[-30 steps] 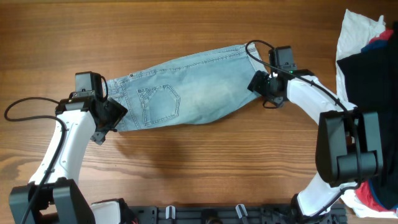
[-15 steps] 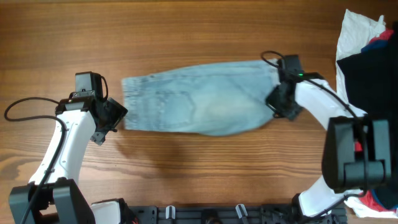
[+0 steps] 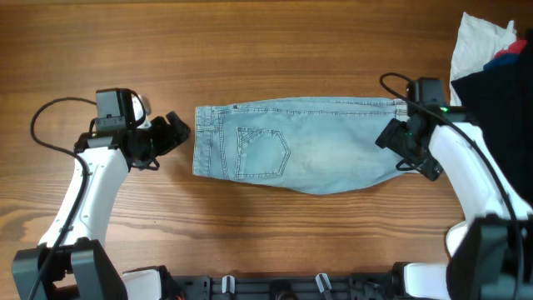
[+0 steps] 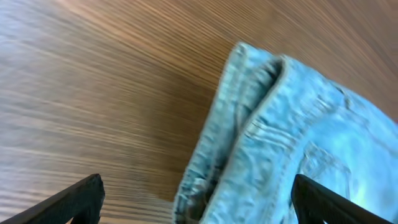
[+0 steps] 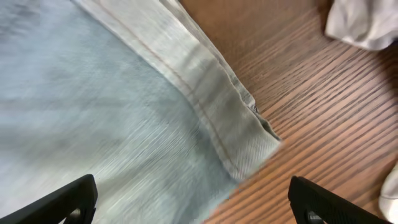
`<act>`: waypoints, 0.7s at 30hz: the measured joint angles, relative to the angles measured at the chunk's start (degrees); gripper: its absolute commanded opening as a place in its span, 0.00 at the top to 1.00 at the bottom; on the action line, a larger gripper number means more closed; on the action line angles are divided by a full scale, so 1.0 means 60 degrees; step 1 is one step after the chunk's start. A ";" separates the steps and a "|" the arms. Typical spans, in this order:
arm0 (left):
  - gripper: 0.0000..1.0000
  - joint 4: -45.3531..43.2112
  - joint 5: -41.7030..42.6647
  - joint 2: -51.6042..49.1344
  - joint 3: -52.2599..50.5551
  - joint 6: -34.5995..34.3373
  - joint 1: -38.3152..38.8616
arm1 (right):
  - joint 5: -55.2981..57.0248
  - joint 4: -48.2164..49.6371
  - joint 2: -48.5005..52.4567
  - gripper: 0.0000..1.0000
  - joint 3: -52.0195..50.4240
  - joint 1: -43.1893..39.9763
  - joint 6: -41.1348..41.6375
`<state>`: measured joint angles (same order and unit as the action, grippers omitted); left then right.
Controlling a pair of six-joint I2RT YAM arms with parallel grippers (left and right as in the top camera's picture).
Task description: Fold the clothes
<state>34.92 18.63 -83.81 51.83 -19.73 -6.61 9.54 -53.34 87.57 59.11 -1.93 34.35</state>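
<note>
Shorts (image 3: 316,154) are being shown flat across the table (image 3: 250,50), waistband (image 3: 204,142) to the left. Both jaws are being held open: left gripper (image 3: 176,133) just beside the waistband, right gripper (image 3: 393,150) over the hem (image 5: 217,124). A skewed fold is being risked if one layer alone is pinched.

No readable text, labels, brands or nos. anywhere: none on shorts (image 3: 291,154), arms, or pile at right edge (image 3: 491,67).
</note>
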 measured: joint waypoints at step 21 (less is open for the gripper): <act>0.96 -0.1996 0.1126 -0.3370 0.0426 0.1351 0.2087 | -0.1417 -0.0299 -0.1734 0.00 0.0000 0.0000 -0.0958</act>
<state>22.94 25.39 -104.03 54.39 -11.62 5.91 1.04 -55.13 77.17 59.11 -1.93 28.60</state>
